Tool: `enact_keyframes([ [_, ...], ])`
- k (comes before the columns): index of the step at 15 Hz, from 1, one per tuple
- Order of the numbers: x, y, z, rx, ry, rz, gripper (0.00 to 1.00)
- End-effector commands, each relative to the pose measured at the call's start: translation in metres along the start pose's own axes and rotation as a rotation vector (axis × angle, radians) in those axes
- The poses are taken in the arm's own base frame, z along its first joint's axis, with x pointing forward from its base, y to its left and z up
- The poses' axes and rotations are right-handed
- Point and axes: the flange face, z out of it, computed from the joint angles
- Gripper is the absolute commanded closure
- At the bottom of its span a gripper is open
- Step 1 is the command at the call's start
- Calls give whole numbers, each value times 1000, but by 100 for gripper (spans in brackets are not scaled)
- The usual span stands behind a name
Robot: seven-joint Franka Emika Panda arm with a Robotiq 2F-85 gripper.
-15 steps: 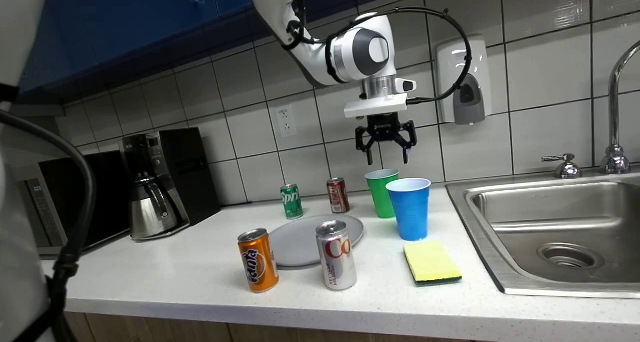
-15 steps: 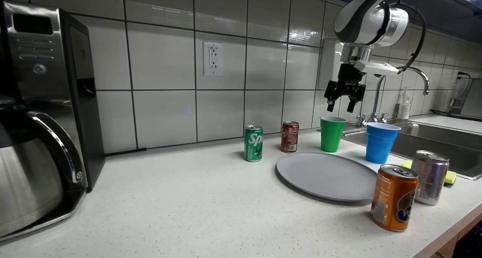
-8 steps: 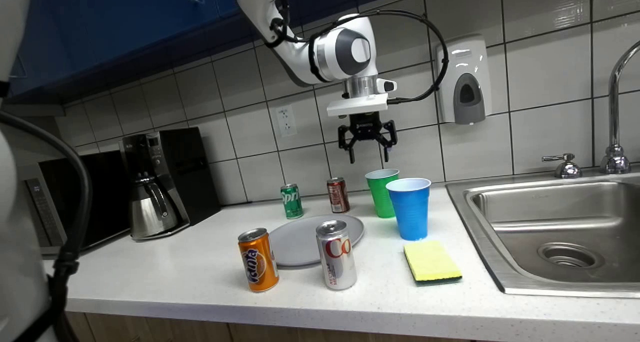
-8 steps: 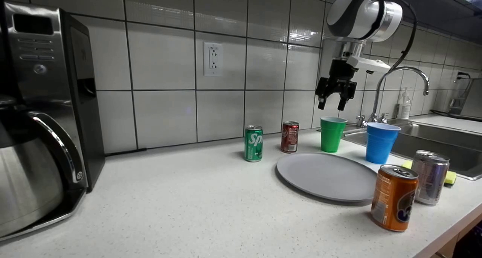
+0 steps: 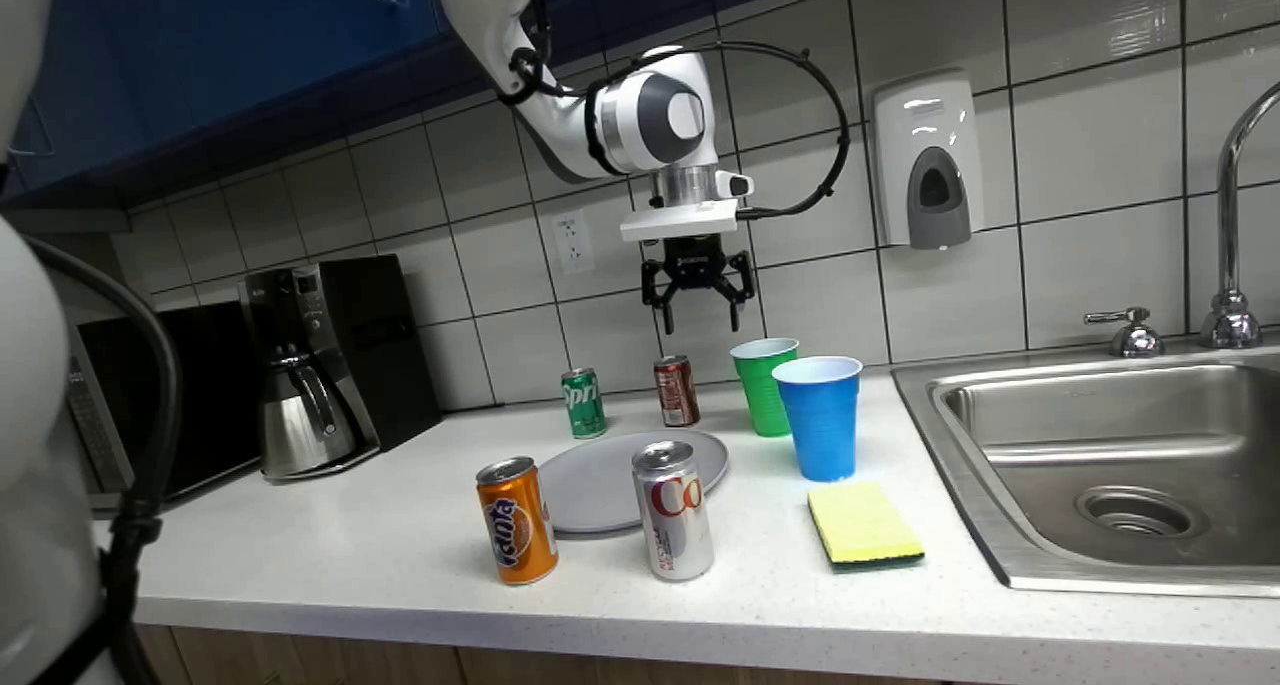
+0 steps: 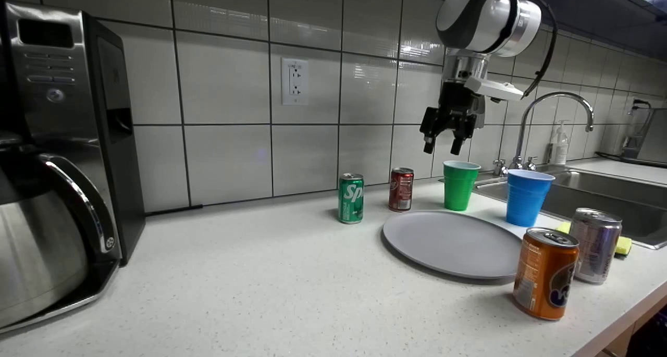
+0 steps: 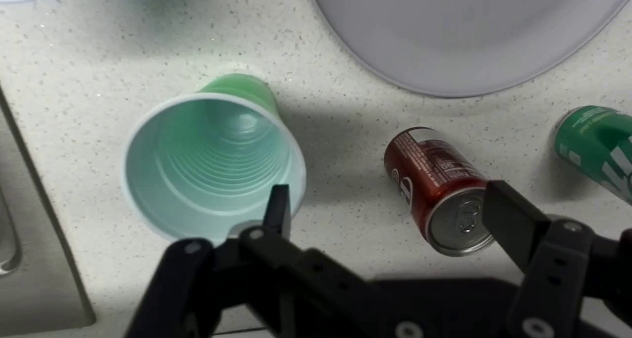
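Observation:
My gripper (image 5: 702,321) hangs open in the air above the back of the counter, with nothing between its fingers. In the wrist view the red-brown soda can (image 7: 434,180) stands below the gap, its lid partly covered by the right-hand finger (image 7: 513,219). The other finger (image 7: 279,207) overlaps the rim of the green cup (image 7: 217,165) from above. A green Sprite can (image 6: 350,198) stands upright beside the red-brown one (image 6: 400,189). The grey plate (image 6: 453,242) lies in front of them. Near the green cup stands a blue cup (image 5: 820,420).
An orange Fanta can (image 5: 516,520) and a silver Coke can (image 5: 673,510) stand by the plate's front edge. A yellow sponge (image 5: 865,523) lies near the steel sink (image 5: 965,505). The coffee maker (image 5: 340,355) is at the far end, and the tiled wall (image 6: 307,154) runs behind.
The open gripper has travelled leftward in both exterior views, from over the cups toward the red-brown can. Cans, cups and plate have stayed where they were.

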Motion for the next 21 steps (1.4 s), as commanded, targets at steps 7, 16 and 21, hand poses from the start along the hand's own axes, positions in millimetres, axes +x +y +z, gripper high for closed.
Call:
enact_keyframes([
  [7,17,-35,17,-2,-17,-49,0],
  [16,36,-51,40,-39,-35,-109,0],
  [21,46,-60,51,-71,-47,-147,0],
])
